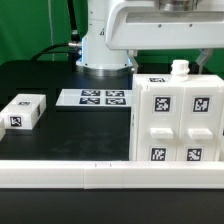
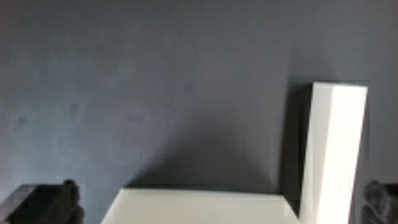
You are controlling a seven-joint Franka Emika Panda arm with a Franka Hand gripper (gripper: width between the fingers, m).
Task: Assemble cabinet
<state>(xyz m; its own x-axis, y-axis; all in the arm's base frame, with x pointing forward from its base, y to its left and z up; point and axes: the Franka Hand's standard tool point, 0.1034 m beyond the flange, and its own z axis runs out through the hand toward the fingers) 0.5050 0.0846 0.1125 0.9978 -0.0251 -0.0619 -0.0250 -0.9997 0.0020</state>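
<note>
The cabinet, a large white box with black-and-white tags on its front and top, stands at the exterior view's right with a small white peg on top. The arm's white hand hangs above it; its fingers are visible just above and behind the cabinet. In the wrist view my gripper is open, with one dark finger at each lower corner. A flat white surface lies between and below them, touching neither. A tall white panel rises beside it.
A small white tagged drawer block lies at the exterior view's left. The marker board lies flat mid-table. A long white rail runs along the front edge. The robot base stands behind.
</note>
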